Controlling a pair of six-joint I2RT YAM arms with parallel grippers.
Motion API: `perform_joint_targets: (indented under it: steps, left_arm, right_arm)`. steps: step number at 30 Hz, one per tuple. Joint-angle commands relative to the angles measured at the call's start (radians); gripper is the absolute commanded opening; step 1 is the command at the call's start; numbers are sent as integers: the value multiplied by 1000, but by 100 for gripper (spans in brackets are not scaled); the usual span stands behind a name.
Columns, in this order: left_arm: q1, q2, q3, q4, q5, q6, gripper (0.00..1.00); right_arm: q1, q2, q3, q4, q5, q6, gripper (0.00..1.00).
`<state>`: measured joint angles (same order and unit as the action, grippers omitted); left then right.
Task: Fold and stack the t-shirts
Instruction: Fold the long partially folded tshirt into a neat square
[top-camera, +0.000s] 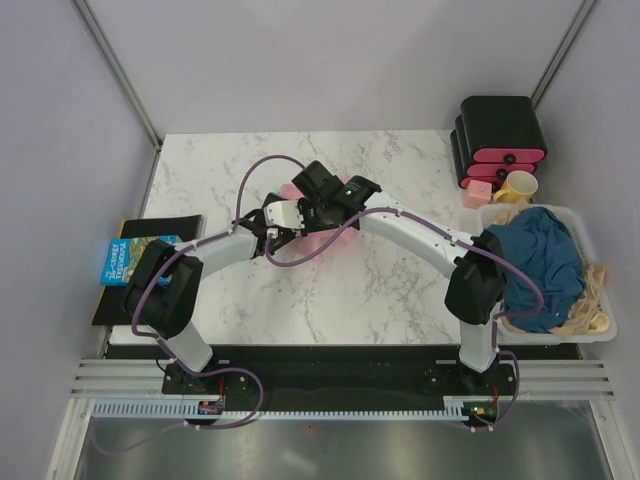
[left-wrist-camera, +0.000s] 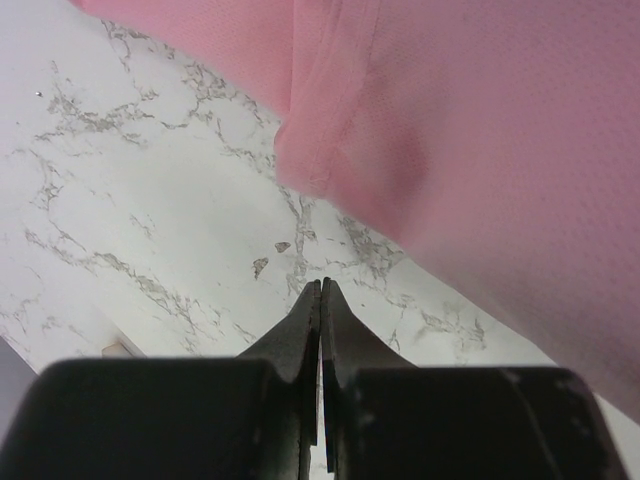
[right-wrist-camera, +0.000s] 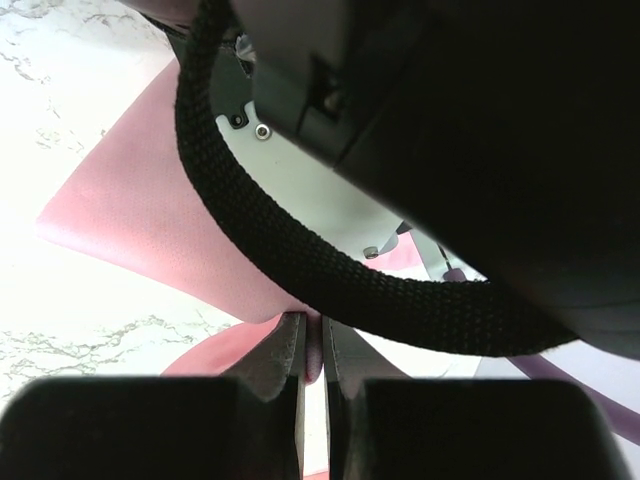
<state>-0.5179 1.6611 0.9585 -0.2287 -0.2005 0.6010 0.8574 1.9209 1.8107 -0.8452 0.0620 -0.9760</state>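
The light pink t-shirt lies mid-table, mostly hidden under both wrists. My right gripper is shut on a pinched fold of it; in the right wrist view the gripper has pink cloth between its fingertips. My left gripper is shut and empty. In the left wrist view it hovers over bare marble, just short of the pink shirt's edge. The dark teal-blue t-shirt lies crumpled in the white bin at the right.
Black boxes with pink fronts, a yellow cup and a small pink block stand at the back right. Beige cloth is in the bin. A book lies at the left edge. The left arm's black cable crosses the right wrist view.
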Motion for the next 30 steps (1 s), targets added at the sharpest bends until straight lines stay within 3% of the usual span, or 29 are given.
perform_joint_targets:
  steps: [1, 13, 21, 24, 27, 28, 30]
  left_arm:
    - [-18, -87, 8, 80, 29, 39, 2]
    - [32, -84, 25, 61, 36, 31, 2]
    - [81, -21, 94, 65, -74, -33, 3]
    - [122, 17, 156, 62, -155, -99, 16]
    - [186, 55, 219, 30, -224, -177, 21]
    - [205, 68, 238, 16, -246, -222, 29]
    - [263, 94, 282, -30, -249, -266, 35]
  right_arm:
    - [-54, 4, -19, 121, 107, 71, 0]
    - [-92, -53, -60, 115, 117, 69, 0]
    - [-93, -66, -79, 104, 102, 76, 0]
    - [-93, -65, -86, 101, 91, 82, 0]
    - [-92, -63, -88, 98, 82, 85, 0]
    - [-92, -62, -86, 98, 84, 83, 0]
    - [-92, -60, -85, 98, 81, 83, 0]
